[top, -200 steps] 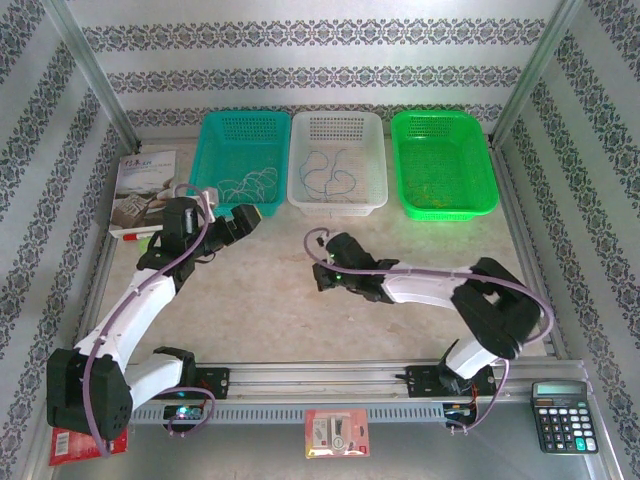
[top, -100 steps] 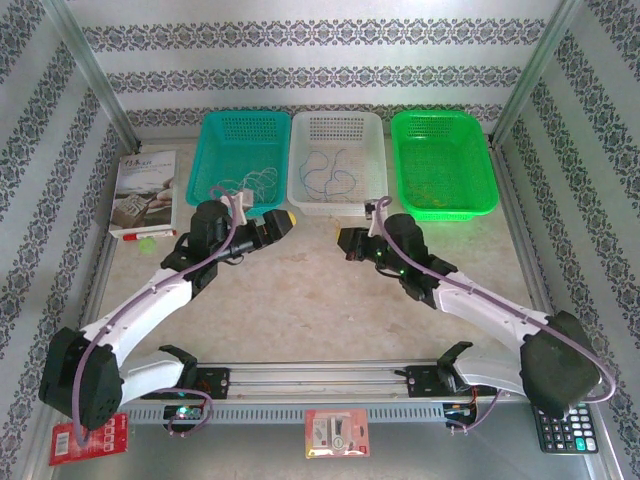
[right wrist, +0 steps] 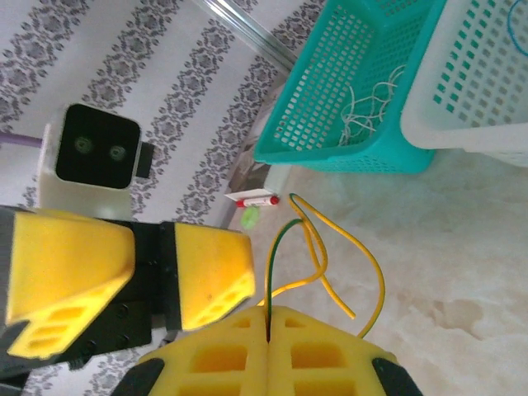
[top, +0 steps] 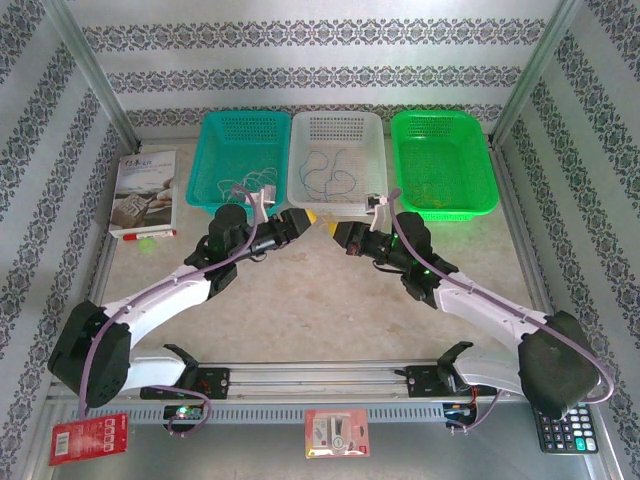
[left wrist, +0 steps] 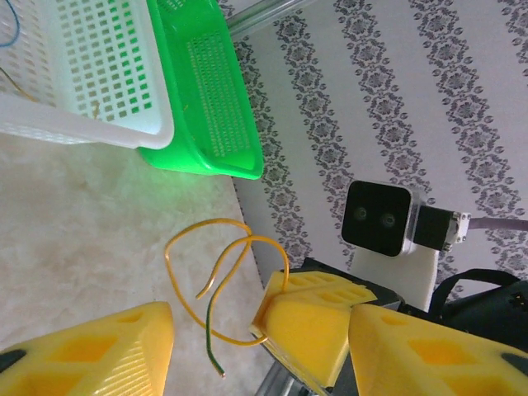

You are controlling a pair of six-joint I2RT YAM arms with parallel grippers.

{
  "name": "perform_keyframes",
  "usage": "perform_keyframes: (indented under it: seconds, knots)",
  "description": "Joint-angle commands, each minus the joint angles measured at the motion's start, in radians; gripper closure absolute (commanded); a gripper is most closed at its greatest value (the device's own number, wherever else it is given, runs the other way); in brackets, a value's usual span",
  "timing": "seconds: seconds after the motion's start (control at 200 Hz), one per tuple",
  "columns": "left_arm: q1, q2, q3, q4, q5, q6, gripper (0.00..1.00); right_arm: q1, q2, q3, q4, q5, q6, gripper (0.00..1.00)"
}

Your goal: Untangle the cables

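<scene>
Dangling just in front of the white basket (top: 336, 208), the yellow cable (right wrist: 373, 266) is being pinched by the right fingers (right wrist: 214, 355), shut tight. The left fingers (left wrist: 91, 346), now alongside, are narrowing from wide open, probably readying a two-handed pull-apart.

Both arms reach forward and inward, left arm (top: 160, 295) from the left, right arm (top: 480, 305) from the right, grippers tip to tip, almost touching. Left gripper (top: 298, 217) level, jaws apart, its yellow fingers (left wrist: 91, 351) standing either side of the right gripper's tip. Right gripper (right wrist: 268, 338) level, pads pressed flat together, pinching the yellow cable (left wrist: 167, 262) at the seam. Wrists roughly straight, elbows low, bases at the near edge.
</scene>
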Motion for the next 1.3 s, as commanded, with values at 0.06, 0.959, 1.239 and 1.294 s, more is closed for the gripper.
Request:
perform_keyframes:
  seconds: [0.06,0.959,1.239,1.294]
  knots:
    - [-0.03,0.028,-0.023,0.108,-0.013,-0.031,0.49,-0.006,0.018,-0.021,0.109,-0.04,0.057,1.0]
    - [-0.057,-0.007,0.026,0.05,-0.048,0.02,1.0,-0.062,0.019,-0.107,0.149,-0.015,0.074,0.99]
    - [-0.053,-0.117,0.084,-0.079,-0.091,0.081,1.0,-0.167,-0.025,-0.209,0.151,-0.004,0.083,1.0]
    - [-0.055,-0.122,0.089,-0.08,-0.092,0.08,1.0,-0.186,-0.035,-0.223,0.152,0.004,0.084,1.0]
